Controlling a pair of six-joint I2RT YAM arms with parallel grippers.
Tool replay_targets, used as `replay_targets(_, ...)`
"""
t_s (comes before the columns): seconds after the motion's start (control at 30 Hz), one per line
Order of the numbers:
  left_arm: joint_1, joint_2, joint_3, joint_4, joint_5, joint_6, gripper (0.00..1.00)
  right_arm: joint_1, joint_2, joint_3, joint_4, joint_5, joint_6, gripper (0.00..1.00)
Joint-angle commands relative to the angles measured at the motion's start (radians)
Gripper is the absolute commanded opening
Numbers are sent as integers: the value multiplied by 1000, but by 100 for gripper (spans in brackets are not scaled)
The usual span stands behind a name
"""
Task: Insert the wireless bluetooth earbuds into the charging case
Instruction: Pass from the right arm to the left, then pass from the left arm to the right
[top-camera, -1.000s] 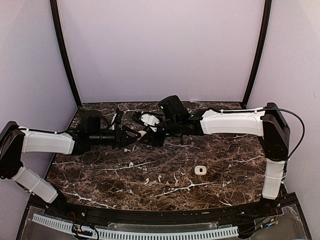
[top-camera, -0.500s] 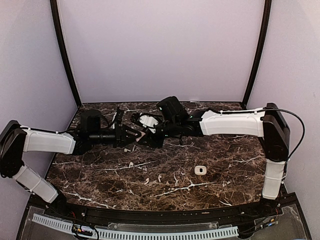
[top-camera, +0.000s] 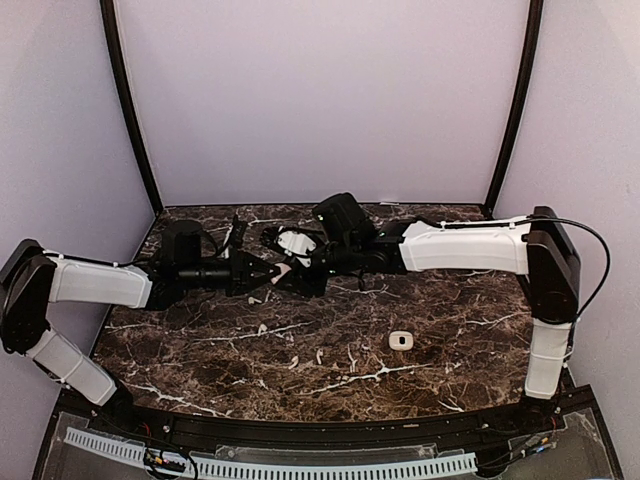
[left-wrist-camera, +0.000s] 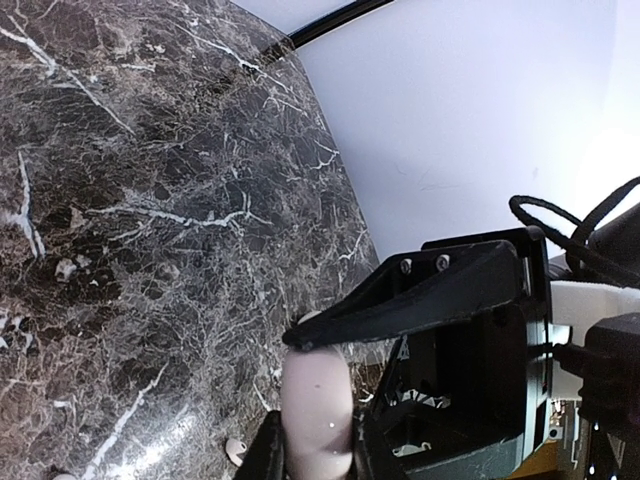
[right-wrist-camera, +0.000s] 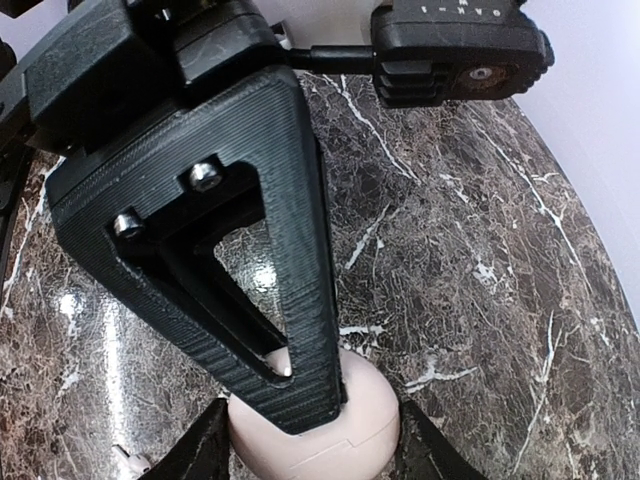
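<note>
A pale pink rounded charging case (top-camera: 283, 268) is held in my left gripper at the back middle of the marble table, and its lid seam looks closed. My left gripper (top-camera: 270, 270) is shut on the case (left-wrist-camera: 316, 400) from the left. My right gripper (top-camera: 298, 270) is opening around the case (right-wrist-camera: 345, 425) from the right. Each gripper's black finger crosses over the case in the other's wrist view. One tiny white earbud (left-wrist-camera: 236, 451) lies on the table just beside the case, and it also shows in the right wrist view (right-wrist-camera: 128, 461). No second earbud is clearly seen.
A small white case (top-camera: 401, 341) lies on the table at the front right of centre. White cable clips and black cables sit on the right wrist above the grippers (top-camera: 295, 240). The back wall stands close behind the grippers.
The right arm and the held case have shifted slightly to the left. The left gripper has closed on the case.
</note>
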Motion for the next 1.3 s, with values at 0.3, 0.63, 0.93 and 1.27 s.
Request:
replay_targets(0.3,-1,-61,-32,111,67,31,3,-16,-234,-188,146,-109,117,99)
replay_targets(0.63,-5,-232,-130,359,104,115,4,-140,-457,-443,478,-515,488,93)
replay_targets(0.93,-73,-409,-163,386,33,293,3,-183,-529,-597,1012,-801,958,87)
replay_targets(1.27,-144,-470,-148,356,6,406,1,-206,-428,-619,1668,-940,1558,83)
